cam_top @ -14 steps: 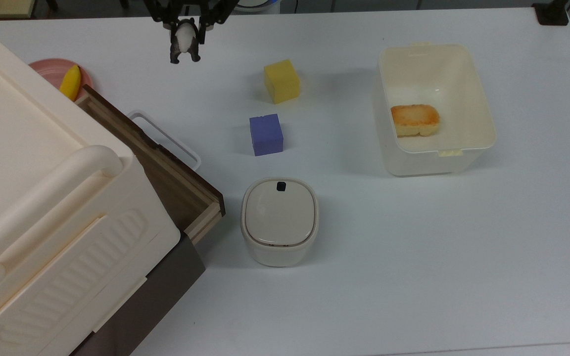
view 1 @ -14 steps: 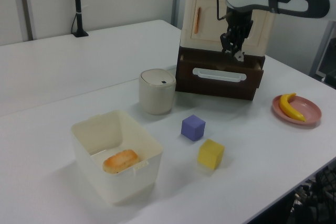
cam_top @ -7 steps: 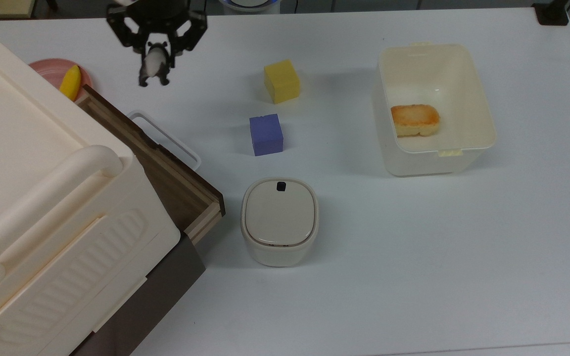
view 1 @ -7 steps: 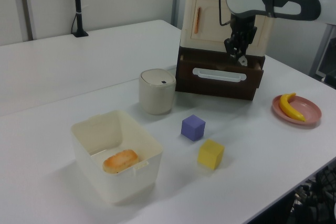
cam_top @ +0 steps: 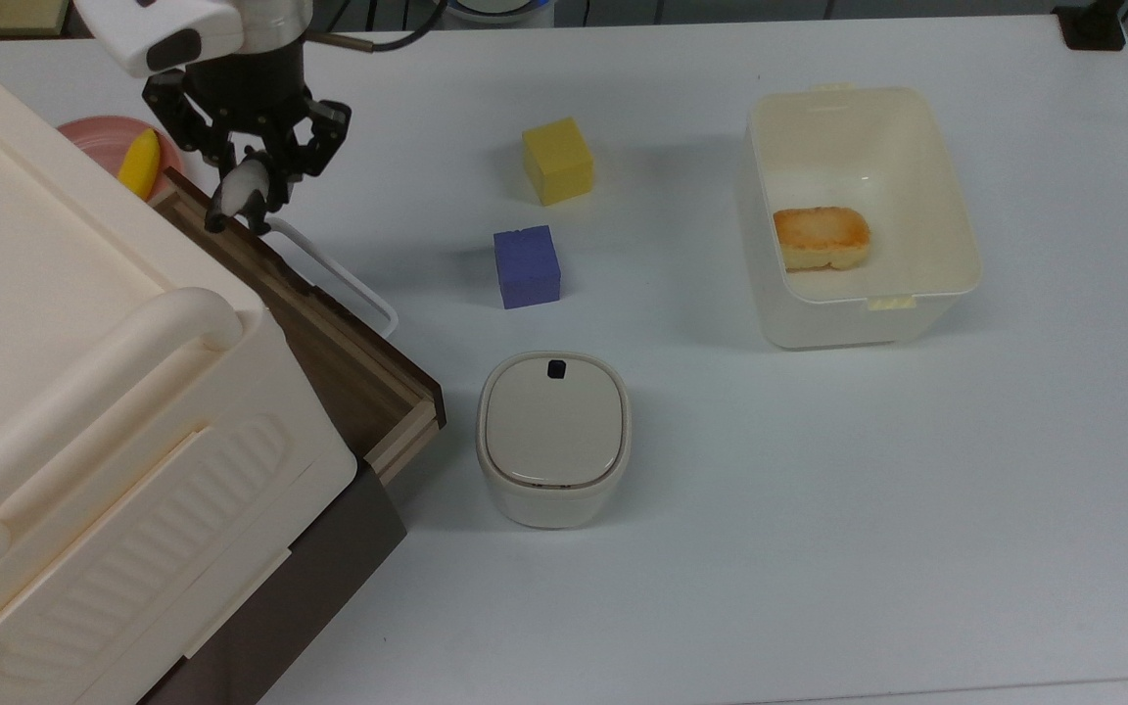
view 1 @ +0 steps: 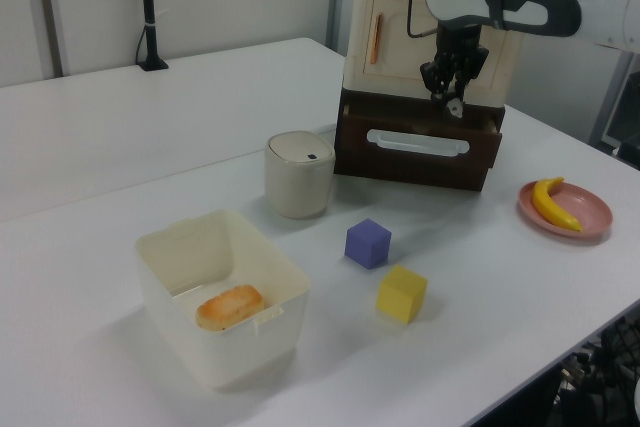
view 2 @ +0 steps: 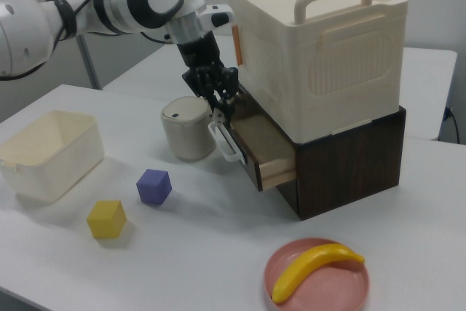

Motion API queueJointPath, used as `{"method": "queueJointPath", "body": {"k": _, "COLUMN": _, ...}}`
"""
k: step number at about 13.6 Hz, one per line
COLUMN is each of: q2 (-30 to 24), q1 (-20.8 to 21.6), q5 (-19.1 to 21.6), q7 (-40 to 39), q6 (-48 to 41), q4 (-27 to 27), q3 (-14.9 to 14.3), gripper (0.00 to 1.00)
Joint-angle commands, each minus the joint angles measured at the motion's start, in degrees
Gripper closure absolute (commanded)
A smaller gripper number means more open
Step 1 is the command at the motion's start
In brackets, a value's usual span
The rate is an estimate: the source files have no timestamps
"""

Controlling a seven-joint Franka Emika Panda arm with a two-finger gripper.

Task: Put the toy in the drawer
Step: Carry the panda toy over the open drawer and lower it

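The toy, a tiny black-and-white panda, hangs in my gripper, which is shut on it. In the top view it is over the front edge of the drawer, just above the white loop handle. The dark wood-lined drawer stands pulled open from under the cream cabinet. In the left view the gripper holds the toy just above the drawer's front. In the right view the gripper hovers over the front of the open drawer.
A yellow cube and a purple cube lie on the white table. A small lidded cream bin stands beside the drawer's near corner. The cream tub holds a bread piece. A banana lies on a pink plate.
The gripper has carried the toy toward the top view's left and lower, from above the bare table to the edge of the open drawer. Nothing else moved.
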Motion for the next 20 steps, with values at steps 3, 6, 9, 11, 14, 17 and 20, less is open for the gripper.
{"method": "queueJointPath", "body": {"k": 3, "q2": 5.74, "q1": 0.21, "q5": -0.76, "q7": 1.8, "q6": 4.82, "q4": 4.13, "q3": -3.99, "gripper": 1.0}}
{"method": "queueJointPath", "body": {"k": 6, "q2": 7.33, "q1": -1.37, "q5": -0.76, "q7": 1.62, "q6": 6.41, "q4": 3.95, "q3": -4.09, "gripper": 1.0}}
{"method": "queueJointPath", "body": {"k": 9, "q2": 7.95, "q1": -1.81, "q5": -1.81, "q7": 1.44, "q6": 6.32, "q4": 3.34, "q3": -4.0, "gripper": 0.97}}
{"method": "queueJointPath", "body": {"k": 11, "q2": 7.95, "q1": -1.81, "q5": -1.82, "q7": 1.36, "q6": 6.24, "q4": 3.34, "q3": -4.0, "gripper": 0.61}}
{"method": "queueJointPath", "body": {"k": 14, "q2": 7.77, "q1": -1.9, "q5": -1.81, "q7": 1.18, "q6": 5.89, "q4": 3.34, "q3": -4.0, "gripper": 0.0}}
{"method": "queueJointPath", "body": {"k": 17, "q2": 7.69, "q1": -1.9, "q5": -1.73, "q7": 1.01, "q6": 5.53, "q4": 3.34, "q3": -4.0, "gripper": 0.0}}
{"method": "queueJointPath", "body": {"k": 20, "q2": 7.51, "q1": -1.9, "q5": -1.64, "q7": 1.09, "q6": 5.53, "q4": 3.25, "q3": -4.0, "gripper": 0.0}}
